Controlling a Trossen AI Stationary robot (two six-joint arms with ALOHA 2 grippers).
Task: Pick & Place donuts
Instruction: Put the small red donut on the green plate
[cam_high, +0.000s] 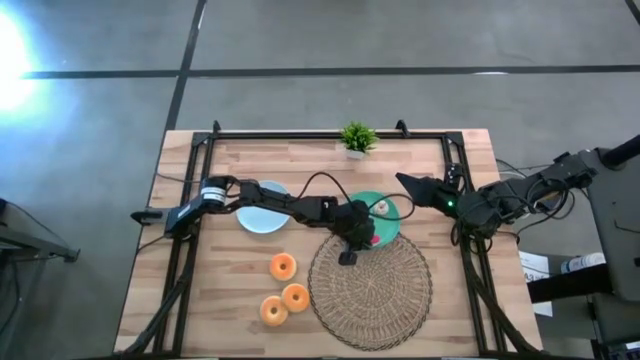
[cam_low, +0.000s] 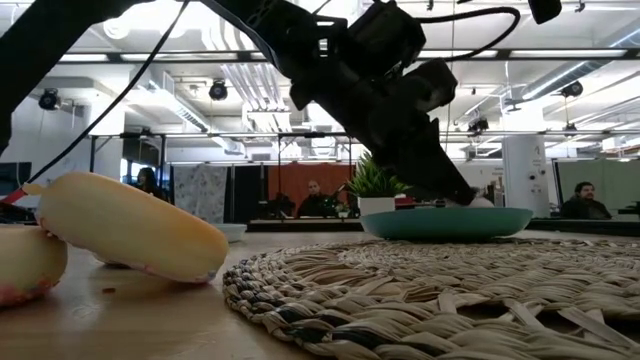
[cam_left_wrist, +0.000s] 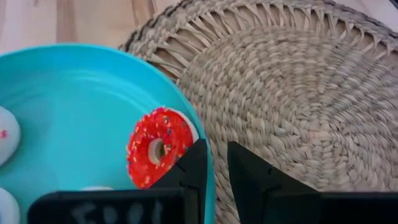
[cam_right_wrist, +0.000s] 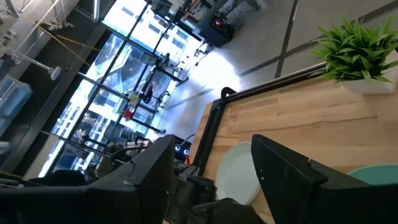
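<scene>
My left gripper (cam_high: 349, 252) hangs low over the near rim of the green plate (cam_high: 392, 232), where the plate meets the woven mat (cam_high: 375, 295). Its fingers are a narrow gap apart (cam_left_wrist: 217, 171) and hold the plate's rim. A red-pink iced donut (cam_left_wrist: 158, 146) with sprinkles lies on the plate just inside that rim. White-iced donuts (cam_left_wrist: 3, 134) lie farther in on the plate. Three orange donuts (cam_high: 283, 266) lie on the table left of the mat. My right gripper (cam_high: 405, 184) is open and empty, raised at the plate's right. My left gripper has one fingertip (cam_left_wrist: 198, 155) right beside the red-pink donut's edge (cam_left_wrist: 189, 134), coming from above. Whether it touches the donut cannot be told. The donut lies on the plate, not between the fingers.
A pale blue plate (cam_high: 262, 215) lies under the left arm. A small potted plant (cam_high: 357, 138) stands at the table's far edge. A black frame rail (cam_high: 330, 134) runs round the table. People sit in the room beyond (cam_low: 316, 198).
</scene>
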